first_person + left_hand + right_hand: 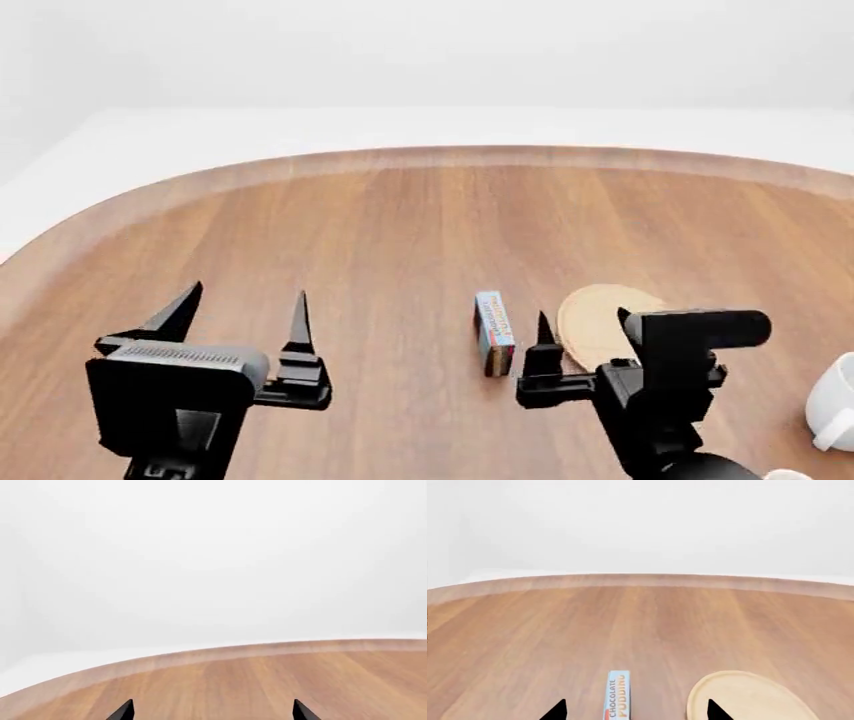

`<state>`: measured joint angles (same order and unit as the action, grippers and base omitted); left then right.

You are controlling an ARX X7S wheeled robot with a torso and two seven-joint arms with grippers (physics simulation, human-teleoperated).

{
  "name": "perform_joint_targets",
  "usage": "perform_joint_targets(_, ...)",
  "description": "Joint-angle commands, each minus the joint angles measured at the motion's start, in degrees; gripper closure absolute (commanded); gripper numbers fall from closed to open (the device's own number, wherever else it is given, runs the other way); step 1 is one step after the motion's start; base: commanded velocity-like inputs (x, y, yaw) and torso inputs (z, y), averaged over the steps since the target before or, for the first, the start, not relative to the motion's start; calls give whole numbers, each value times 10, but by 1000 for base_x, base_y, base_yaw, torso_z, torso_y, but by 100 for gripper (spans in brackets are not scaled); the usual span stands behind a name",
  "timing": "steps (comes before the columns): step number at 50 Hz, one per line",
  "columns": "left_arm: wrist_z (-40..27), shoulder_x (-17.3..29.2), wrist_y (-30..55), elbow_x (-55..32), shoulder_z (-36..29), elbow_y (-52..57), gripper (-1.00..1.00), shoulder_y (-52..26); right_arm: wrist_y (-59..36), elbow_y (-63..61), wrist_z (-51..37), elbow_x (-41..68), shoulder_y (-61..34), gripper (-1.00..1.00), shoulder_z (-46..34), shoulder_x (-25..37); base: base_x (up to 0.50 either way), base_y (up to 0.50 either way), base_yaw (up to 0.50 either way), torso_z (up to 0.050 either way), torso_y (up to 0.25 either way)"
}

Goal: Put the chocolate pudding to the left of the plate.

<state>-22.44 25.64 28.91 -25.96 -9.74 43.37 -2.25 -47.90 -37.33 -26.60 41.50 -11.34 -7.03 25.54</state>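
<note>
Nearest the head camera, at the lower left of the frame, the left gripper (247, 315) hangs over bare wood with its two black fingers spread apart and nothing between them; in its own wrist view only the two fingertips (124, 711) poke up from the bottom edge, well separated, above the table (267, 680) and its curved rim. At the lower right of the head view the right gripper (583, 325) is likewise spread, its jaws apart and holding nothing, one finger tip standing just right of the chocolate pudding (494, 333) and the other over the plate (594, 318). That small box stands on a long narrow edge, its light blue-grey printed side facing up, a little below and right of the frame's centre, running roughly from front to back. It sits just to the left of the plate, close beside it, with a thin strip of wood visible between them. From the right wrist camera the chocolate pudding (618, 695) shows at bottom centre with its lettering readable, and the plate (747, 697) lies at the bottom right, the two dark fingertips (556, 711) framing the box. A white mug (837, 402) is partly cut off at the right edge of the head view, apart from the plate.
</note>
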Motion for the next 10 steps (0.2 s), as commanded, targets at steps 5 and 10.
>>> perform_joint_targets(5,12,14,-195,88,1,23,-100,193,241,-101,38,-138,232,-100,1,19,0,0,0,0,250)
perform_joint_targets(10,17,17,-237,95,6,29,-100,234,289,-120,39,-172,282,-100,-2,19,0,0,0,0,250)
